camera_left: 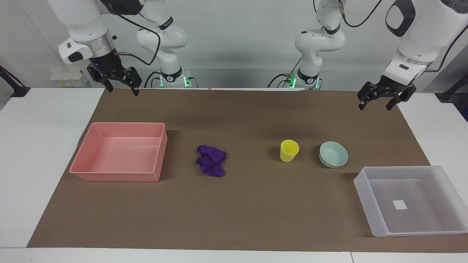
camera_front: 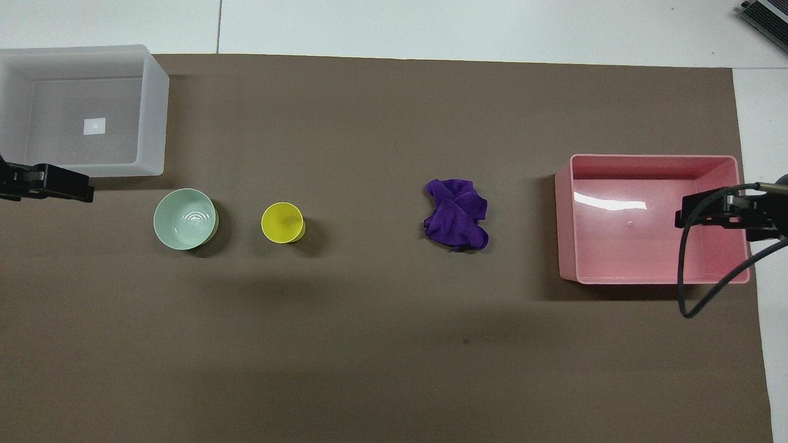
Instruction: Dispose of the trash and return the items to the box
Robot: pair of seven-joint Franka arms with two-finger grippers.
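Three things are laid out in a row across the brown mat (camera_left: 256, 212), sorted by destination. The purple cloth (camera_left: 211, 165) is set beside the pink tray (camera_left: 117, 176), toward the right arm's end. The yellow cup (camera_left: 289, 150) and mint bowl (camera_left: 333, 154) are placed upright just beside the translucent box (camera_left: 369, 204), which holds nothing. Both the left gripper (camera_left: 378, 101) and the right gripper (camera_left: 122, 87) are held raised, the left near the mint bowl and the right over the pink tray, fingers spread, nothing grasped, so that each is ready for its own side.

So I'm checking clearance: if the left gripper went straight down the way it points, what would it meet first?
Probably bare brown mat: the left gripper hangs open, beside the mint-green bowl and translucent box.
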